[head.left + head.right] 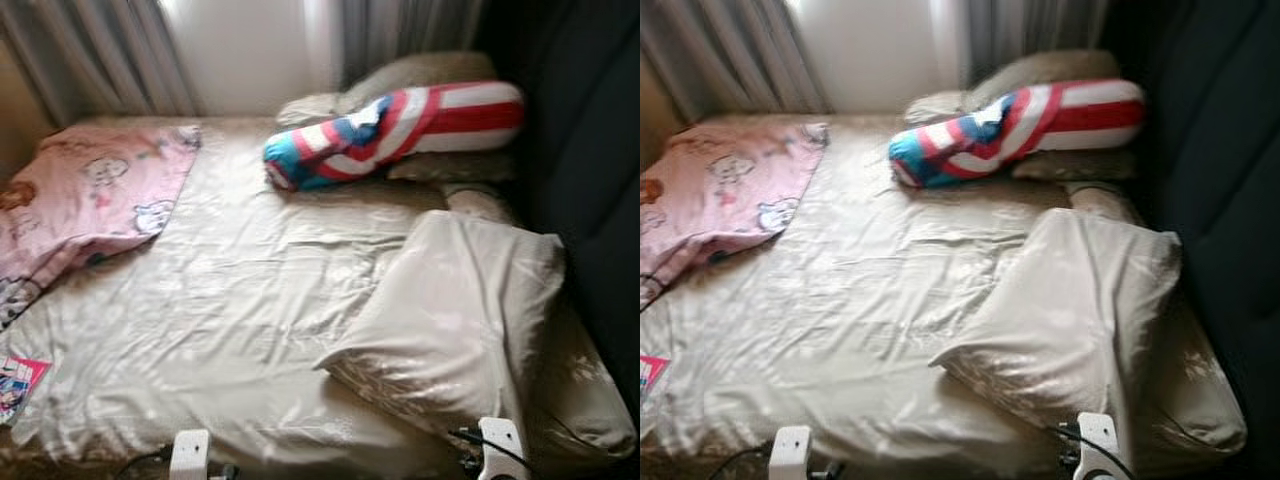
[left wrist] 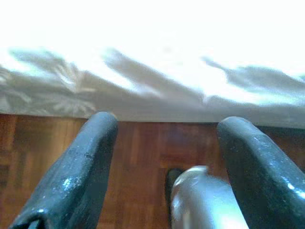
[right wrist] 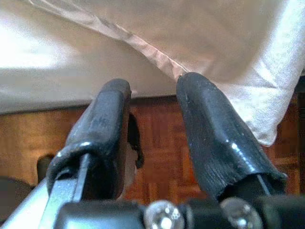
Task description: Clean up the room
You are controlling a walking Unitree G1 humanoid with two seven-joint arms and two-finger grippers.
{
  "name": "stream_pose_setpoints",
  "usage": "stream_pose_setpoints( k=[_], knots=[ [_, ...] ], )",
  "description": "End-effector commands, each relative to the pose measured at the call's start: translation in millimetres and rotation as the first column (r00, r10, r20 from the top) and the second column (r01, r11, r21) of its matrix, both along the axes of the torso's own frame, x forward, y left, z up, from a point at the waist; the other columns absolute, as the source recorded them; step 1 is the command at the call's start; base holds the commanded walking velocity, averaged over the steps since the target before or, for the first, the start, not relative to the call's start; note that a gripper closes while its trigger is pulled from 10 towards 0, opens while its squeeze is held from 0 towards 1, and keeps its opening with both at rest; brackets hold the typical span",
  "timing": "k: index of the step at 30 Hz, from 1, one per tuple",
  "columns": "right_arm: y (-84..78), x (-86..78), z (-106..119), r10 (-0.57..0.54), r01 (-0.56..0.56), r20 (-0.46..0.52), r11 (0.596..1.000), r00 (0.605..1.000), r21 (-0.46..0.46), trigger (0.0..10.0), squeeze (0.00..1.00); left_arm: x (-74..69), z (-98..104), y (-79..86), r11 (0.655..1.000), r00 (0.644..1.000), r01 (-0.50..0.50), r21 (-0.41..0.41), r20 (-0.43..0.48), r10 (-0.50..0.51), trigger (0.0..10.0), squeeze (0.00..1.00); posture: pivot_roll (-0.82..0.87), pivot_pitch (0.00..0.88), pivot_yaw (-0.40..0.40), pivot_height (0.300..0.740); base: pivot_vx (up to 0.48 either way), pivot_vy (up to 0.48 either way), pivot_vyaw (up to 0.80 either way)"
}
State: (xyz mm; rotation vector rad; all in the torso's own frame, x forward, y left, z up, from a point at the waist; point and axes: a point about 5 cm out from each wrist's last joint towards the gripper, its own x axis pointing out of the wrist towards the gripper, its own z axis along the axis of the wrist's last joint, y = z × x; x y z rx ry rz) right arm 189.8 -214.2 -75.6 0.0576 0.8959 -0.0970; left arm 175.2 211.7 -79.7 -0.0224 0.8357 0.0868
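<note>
Two empty grippers, left gripper (image 2: 162,157) wide apart, right gripper (image 3: 152,129) slightly parted, hang by our bed; the crumpled beige satin pillow (image 1: 450,310) looks light, slippery: we'd pinch its corner.

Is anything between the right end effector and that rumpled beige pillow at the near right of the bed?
Nothing visible. The right end effector hangs open just below the bed's edge over the wooden floor, and the beige pillow lies directly above it on the sheet, with no object between them.

One bolster (image 1: 400,133), one blanket (image 1: 95,190)
</note>
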Motion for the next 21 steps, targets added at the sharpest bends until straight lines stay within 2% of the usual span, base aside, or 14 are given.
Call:
stream_pose_setpoints(
  k=[1,16,21],
  knots=[
    [7.4,-3.3,-3.1,0.006,-0.006,-0.012,1.0,1.0,0.018,10.0,0.0,-15.8,-6.8,4.4,1.0,0.998,-0.007,0.011,-0.057,0.007,10.0,0.0,-0.05,0.026,0.031,0.74,0.0,0.0,-0.69],
    [7.3,-3.1,-2.9,0.009,-0.008,-0.01,1.0,1.0,0.017,10.0,0.0,-16.1,-6.7,4.7,1.0,0.998,-0.021,0.011,-0.053,0.022,10.0,0.0,-0.04,0.031,0.028,0.74,0.0,0.0,-0.69],
    [7.3,-2.3,-2.2,0.001,-0.001,0.006,1.0,1.0,0.022,10.0,0.0,-16.0,-6.8,4.6,1.0,0.998,-0.015,0.015,-0.056,0.016,10.0,0.0,-0.05,0.031,0.029,0.74,0.0,0.0,0.0]
  ],
)
